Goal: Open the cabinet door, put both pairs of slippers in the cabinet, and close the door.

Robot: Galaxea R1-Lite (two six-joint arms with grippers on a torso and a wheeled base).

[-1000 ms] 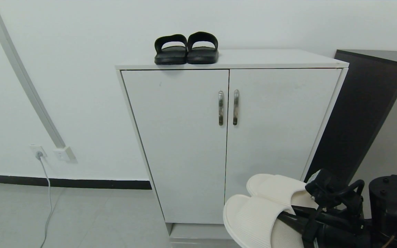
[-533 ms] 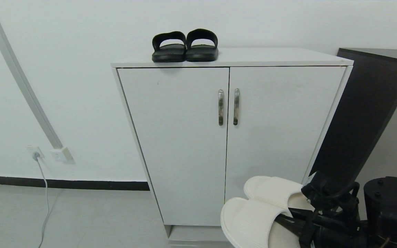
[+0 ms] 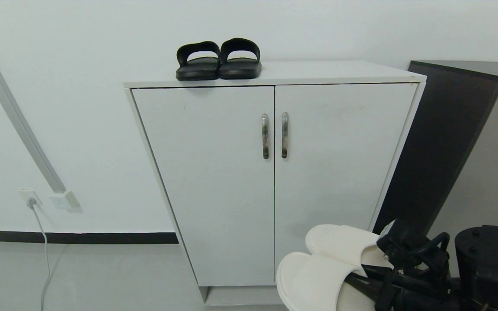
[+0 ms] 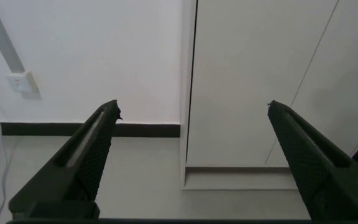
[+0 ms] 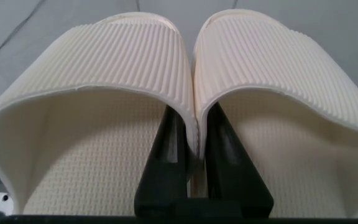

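A white two-door cabinet [image 3: 214, 181] stands against the wall with both doors shut, its two metal handles [image 3: 265, 136] side by side at the middle. A pair of black slippers [image 3: 218, 60] rests on its top, toward the left. Low in front of the right door, my right gripper [image 3: 363, 276] is shut on a pair of cream white slippers [image 3: 327, 263]. In the right wrist view its fingers [image 5: 166, 162] pinch the two touching inner walls of the white slippers [image 5: 104, 93]. My left gripper [image 4: 193, 106] is open and holds nothing, low before the cabinet's [image 4: 253, 81] left bottom corner.
A dark cabinet [image 3: 448, 129] adjoins the white one on the right. A wall socket with a hanging cable [image 3: 30, 201] and a slanted conduit [image 3: 11, 108] are on the left wall. Grey floor [image 3: 80, 276] lies open left of the cabinet.
The whole head view has shifted, so the cabinet sits further left in the picture. The right gripper keeps its hold on the white slippers in the same place.
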